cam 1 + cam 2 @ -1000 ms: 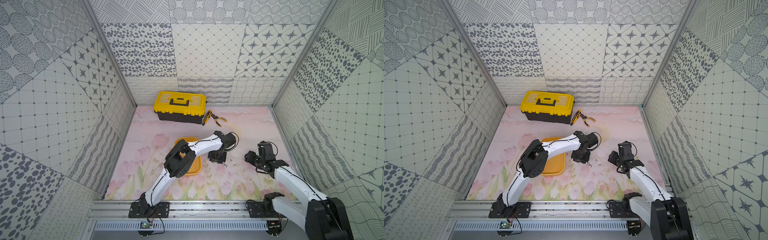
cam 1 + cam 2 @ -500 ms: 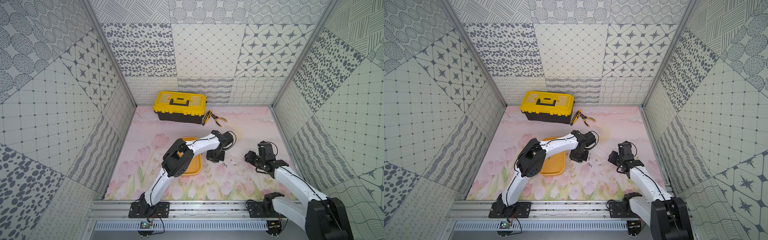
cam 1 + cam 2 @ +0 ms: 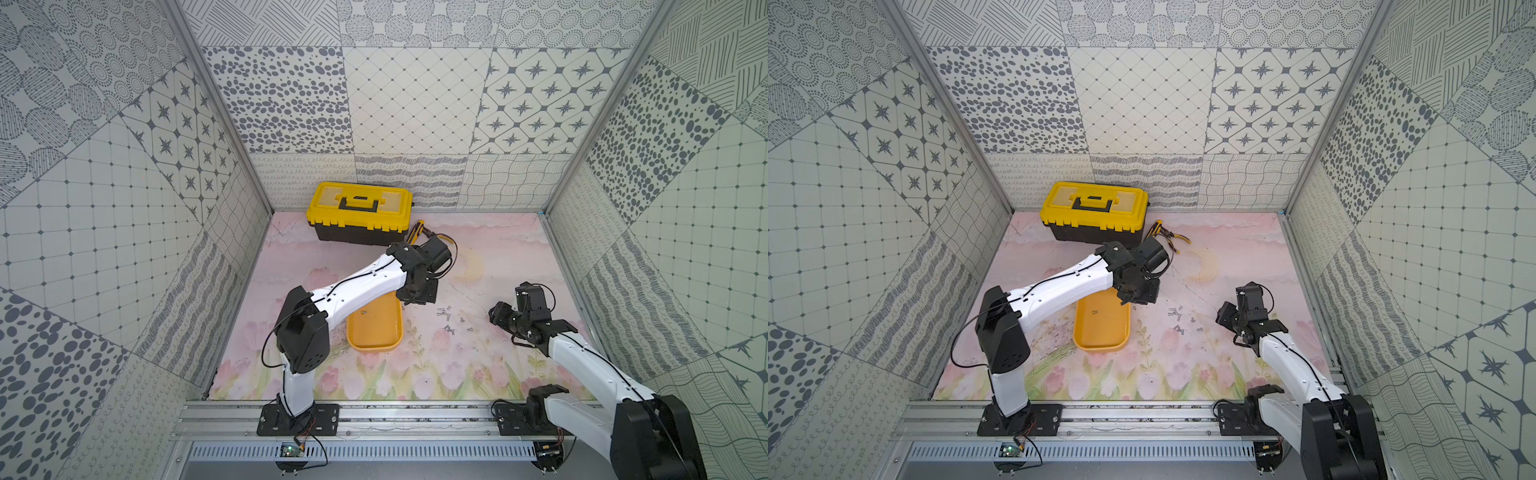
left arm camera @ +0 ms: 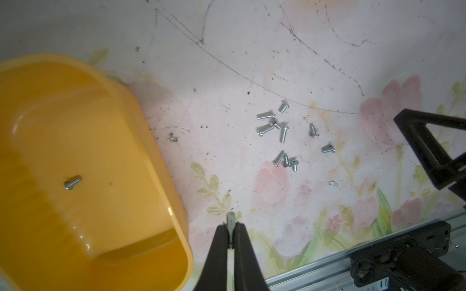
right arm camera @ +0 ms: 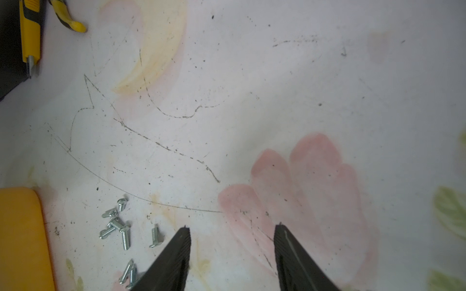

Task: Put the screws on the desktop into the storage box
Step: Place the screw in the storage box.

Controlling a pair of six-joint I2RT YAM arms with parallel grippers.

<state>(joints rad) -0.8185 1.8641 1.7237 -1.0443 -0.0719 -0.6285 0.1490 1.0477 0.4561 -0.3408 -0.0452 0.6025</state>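
I keep one screw pinched in the left claw beside the yellow storage box, ready to drop in, while the right claw hovers half-open and empty by the loose screws on the counter.

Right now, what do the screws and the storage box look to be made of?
The screws look like bright plated steel, probably: silvery, glinting, with threaded shanks. The storage box looks like moulded plastic, glossy yellow-orange: rounded corners, soft highlights on its inner wall.
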